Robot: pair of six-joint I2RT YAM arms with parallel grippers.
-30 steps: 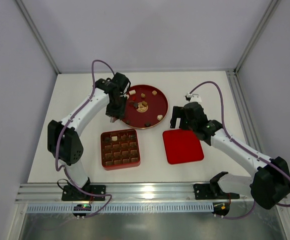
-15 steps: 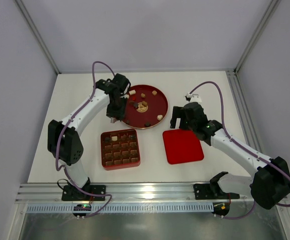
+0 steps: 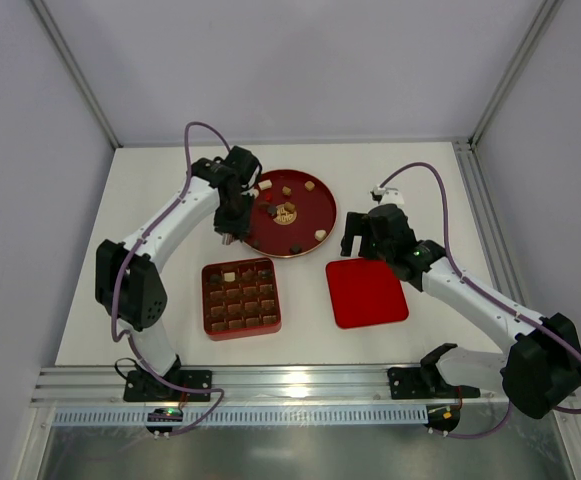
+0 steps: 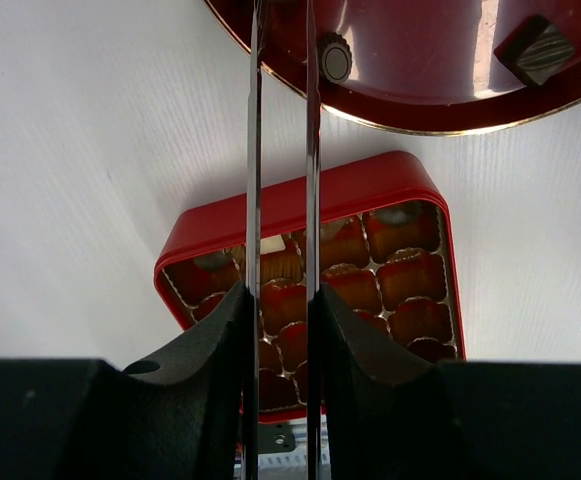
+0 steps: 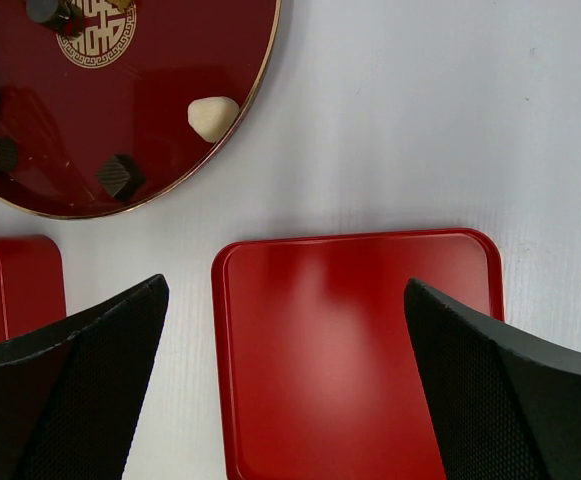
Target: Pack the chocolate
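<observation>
Packing has barely begun, by the look of it. The red tray [image 3: 242,333] sits on the counter [image 3: 355,165] just in front of the round red plate [image 3: 270,235]. Only a few cells in its row nearest the plate look filled. A cream piece [image 3: 229,275] is the clearest case, with a few dark ones beside it, and the other cells show bare paper cups.

Most of the chocolate [image 3: 309,184] lies scattered on the plate, some eleven pieces, mostly apart from one another. The flat red lid [image 3: 366,292] lies to the right of the tray and apart from it, so closing is also left to do.

The left fingers [image 4: 255,150] hang at the plate's left rim, between plate and tray, drawn close together with only a thin slit between them. Their tips run off the top of the wrist view, so I cannot tell whether a piece is pinched there. A round dark piece [image 4: 335,60] sits on the plate just beside them. The right fingers [image 5: 490,380] are spread wide above the lid's back edge and hold nothing.

The pieces are too stubby to have much of a long axis. The dark cube [image 4: 535,48] lies flat, turned corner-on to the left wrist camera. The cream lump [image 5: 213,117] by the plate's rim is slightly oval, its longer side running roughly across the right wrist view.
</observation>
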